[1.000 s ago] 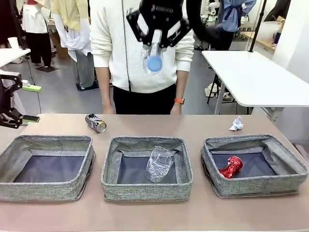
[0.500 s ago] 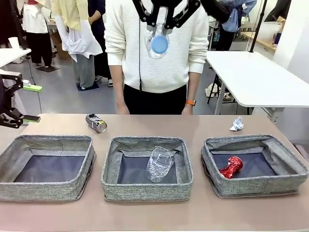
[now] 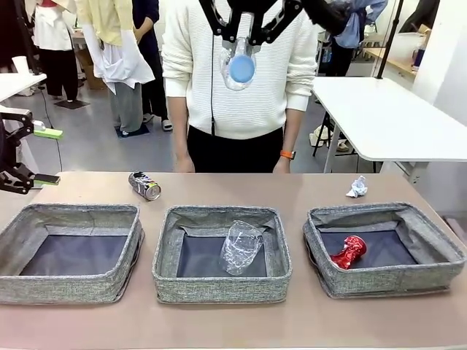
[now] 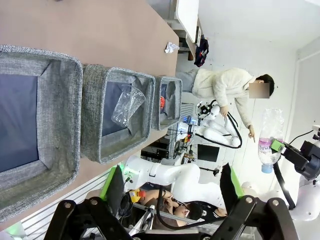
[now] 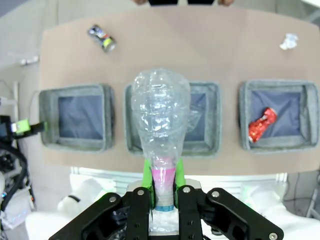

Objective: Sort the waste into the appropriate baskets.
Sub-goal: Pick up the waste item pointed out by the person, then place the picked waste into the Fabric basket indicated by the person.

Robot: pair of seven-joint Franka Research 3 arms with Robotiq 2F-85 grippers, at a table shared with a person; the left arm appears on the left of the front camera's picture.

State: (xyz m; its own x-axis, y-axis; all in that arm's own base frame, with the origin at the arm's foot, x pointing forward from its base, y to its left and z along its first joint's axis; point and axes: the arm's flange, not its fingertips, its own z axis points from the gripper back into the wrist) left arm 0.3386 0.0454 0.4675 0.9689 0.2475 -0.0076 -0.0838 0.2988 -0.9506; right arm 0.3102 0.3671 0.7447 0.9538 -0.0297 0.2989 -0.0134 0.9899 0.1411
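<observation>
I count three baskets (image 3: 69,211), two cans, one cup (image 3: 241,246), one paper ball (image 3: 357,187) and one bottle (image 3: 238,65): red can (image 3: 349,252) in the right basket (image 3: 379,210), cup in the middle basket (image 3: 219,213), dark can (image 3: 144,185) and paper ball on the counter (image 3: 233,188) behind them. My right tool (image 3: 241,44), high up, is clenched on the bottle near its cap; my left tool (image 3: 44,156) hangs released at the left. A person (image 3: 211,95) stands across, a white table (image 3: 387,117) beyond.
</observation>
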